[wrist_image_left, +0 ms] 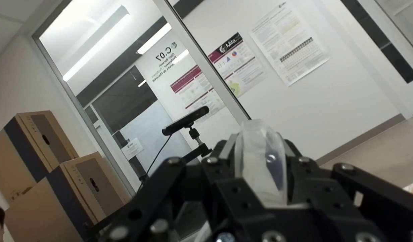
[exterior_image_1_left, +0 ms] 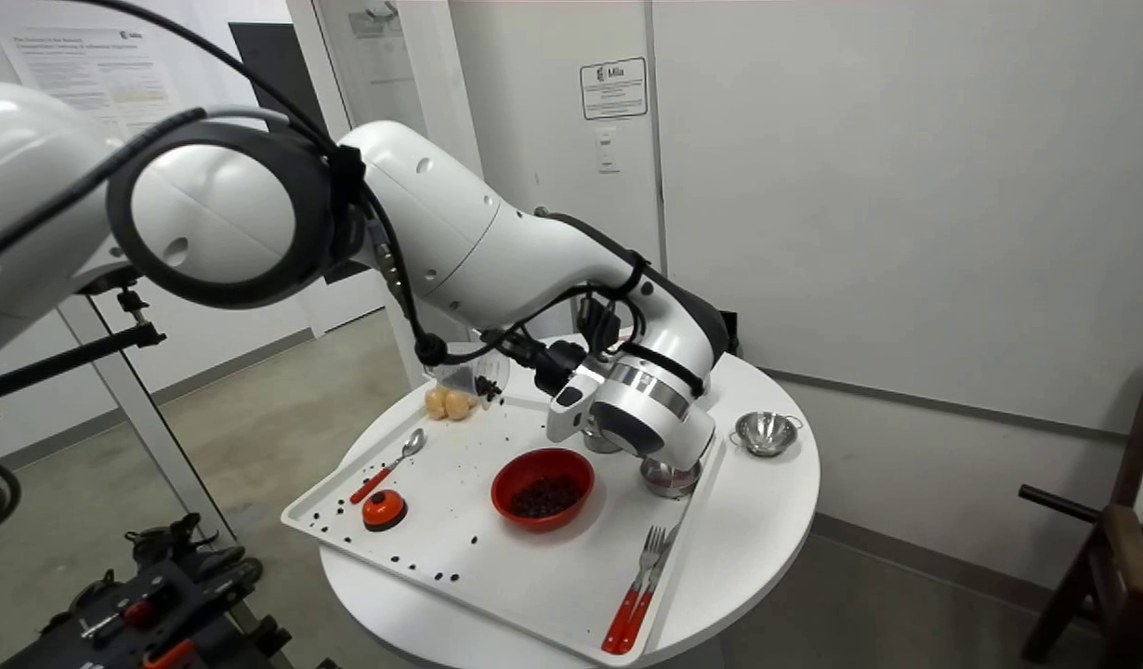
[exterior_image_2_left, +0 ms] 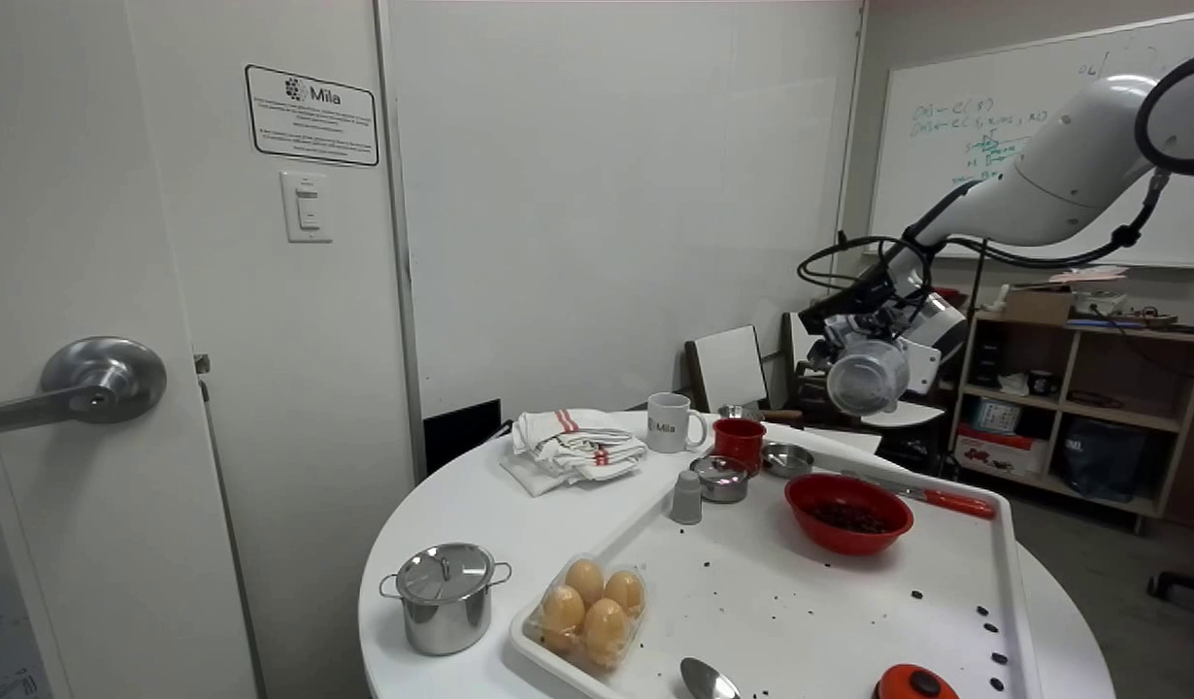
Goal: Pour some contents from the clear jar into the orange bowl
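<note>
Black and chunky, the tool (wrist_image_left: 260, 158) squeezes the clear jar (exterior_image_2_left: 864, 377) tight, high up. The jar is tipped on its side, so its length runs more across than up. A round end faces the camera in an exterior view, but I can't tell if that is the mouth. Dark bits (exterior_image_1_left: 486, 386) show inside. The orange bowl (exterior_image_1_left: 539, 465) sits lower than the tool, off to one side in an exterior view. It is round, faces up and has no long side. To pour, I think, the mouth must be over the bowl.
</note>
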{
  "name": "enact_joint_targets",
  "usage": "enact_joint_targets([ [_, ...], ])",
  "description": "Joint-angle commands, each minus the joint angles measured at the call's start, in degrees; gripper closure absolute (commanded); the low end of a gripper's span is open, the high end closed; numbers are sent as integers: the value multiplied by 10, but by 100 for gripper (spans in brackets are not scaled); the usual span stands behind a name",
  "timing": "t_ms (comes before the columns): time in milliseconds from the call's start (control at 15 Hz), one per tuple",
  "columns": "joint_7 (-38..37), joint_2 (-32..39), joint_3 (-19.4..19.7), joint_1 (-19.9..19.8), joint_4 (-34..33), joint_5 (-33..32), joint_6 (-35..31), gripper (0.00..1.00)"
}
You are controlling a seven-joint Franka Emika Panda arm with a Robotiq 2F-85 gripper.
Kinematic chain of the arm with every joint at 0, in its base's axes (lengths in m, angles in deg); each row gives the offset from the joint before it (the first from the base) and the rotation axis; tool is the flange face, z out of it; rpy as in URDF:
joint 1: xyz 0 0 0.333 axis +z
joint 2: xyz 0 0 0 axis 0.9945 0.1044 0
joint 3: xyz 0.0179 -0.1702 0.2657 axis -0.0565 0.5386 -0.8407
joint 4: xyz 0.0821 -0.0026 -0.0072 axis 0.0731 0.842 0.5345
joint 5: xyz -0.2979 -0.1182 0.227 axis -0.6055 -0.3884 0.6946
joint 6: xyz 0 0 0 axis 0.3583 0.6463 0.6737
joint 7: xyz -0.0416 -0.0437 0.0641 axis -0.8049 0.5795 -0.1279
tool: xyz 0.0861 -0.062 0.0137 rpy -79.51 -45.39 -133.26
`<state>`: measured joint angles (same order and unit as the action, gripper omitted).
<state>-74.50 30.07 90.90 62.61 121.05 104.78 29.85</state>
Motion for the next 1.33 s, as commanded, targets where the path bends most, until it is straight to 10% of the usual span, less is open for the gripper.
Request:
enact_joint_targets([
  [0, 17, -23, 20, 36, 2, -51, -30, 88],
  [600, 95, -146, 41, 120, 47, -194, -150, 89],
  [1267, 182, -175, -1, 257, 160, -314, -540, 89],
])
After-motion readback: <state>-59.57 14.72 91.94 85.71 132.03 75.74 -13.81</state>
